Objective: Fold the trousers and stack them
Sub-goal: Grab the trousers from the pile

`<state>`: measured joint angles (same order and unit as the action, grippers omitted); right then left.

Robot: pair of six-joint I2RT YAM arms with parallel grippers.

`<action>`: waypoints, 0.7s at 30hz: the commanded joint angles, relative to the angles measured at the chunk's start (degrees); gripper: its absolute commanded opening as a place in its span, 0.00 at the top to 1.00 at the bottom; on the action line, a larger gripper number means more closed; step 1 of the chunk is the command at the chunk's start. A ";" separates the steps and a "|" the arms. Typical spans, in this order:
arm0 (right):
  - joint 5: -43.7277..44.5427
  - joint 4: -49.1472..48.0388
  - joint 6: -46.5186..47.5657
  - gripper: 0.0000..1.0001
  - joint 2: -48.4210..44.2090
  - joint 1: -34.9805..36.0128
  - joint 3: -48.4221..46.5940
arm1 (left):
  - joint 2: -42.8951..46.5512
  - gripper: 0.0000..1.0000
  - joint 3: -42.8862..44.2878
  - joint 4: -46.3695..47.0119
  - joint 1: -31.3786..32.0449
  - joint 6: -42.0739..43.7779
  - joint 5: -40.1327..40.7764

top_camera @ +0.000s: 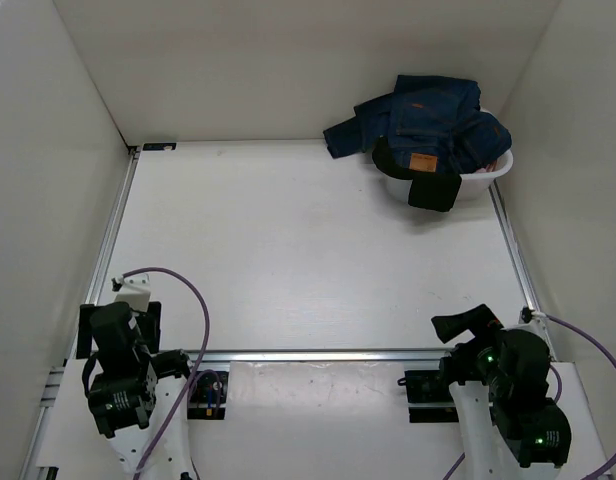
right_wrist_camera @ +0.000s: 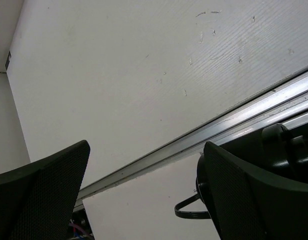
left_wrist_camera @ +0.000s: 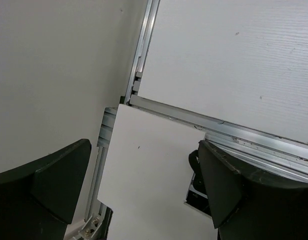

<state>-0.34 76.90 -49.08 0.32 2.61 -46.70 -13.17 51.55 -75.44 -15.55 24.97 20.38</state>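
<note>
The trousers (top_camera: 428, 125) are dark navy jeans with a tan waistband patch (top_camera: 422, 161). They lie crumpled in a heap in a white basket (top_camera: 491, 178) at the table's back right, with one part hanging over its front rim. My left gripper (top_camera: 113, 331) is open and empty, raised at the near left; the left wrist view shows it (left_wrist_camera: 144, 150) over the white base plate. My right gripper (top_camera: 460, 328) is open and empty at the near right; the right wrist view shows it (right_wrist_camera: 145, 150) by the front rail. Both are far from the trousers.
White walls enclose the table on the left, back and right. An aluminium rail (top_camera: 318, 354) runs along the near edge, with side rails on the left (top_camera: 113, 230) and right (top_camera: 513, 250). Purple cables (top_camera: 193, 300) loop off the left arm.
</note>
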 commanded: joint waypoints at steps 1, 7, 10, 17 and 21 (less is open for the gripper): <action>2.88 7.56 4.68 0.01 0.98 -0.59 -3.13 | -1.41 0.00 -1.01 0.03 -0.36 -1.32 -3.23; 5.17 -2.00 17.16 0.01 15.82 -2.35 -13.50 | -5.80 0.00 -0.40 0.03 -0.36 -0.27 -6.14; 2.89 -11.05 23.67 0.01 31.90 -2.88 -20.25 | -10.01 0.00 1.53 1.43 -0.36 -0.27 -7.54; 4.12 -27.93 30.79 0.01 70.57 -2.88 -45.91 | -20.91 0.00 6.10 6.97 -0.36 -3.34 -6.41; 4.81 -31.55 32.20 0.01 94.17 -2.88 -59.62 | -27.93 0.00 8.38 9.17 -0.36 -5.98 -5.18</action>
<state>3.18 51.05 -20.80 84.14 -0.03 -99.53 -36.88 57.30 -69.49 -15.59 21.98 14.52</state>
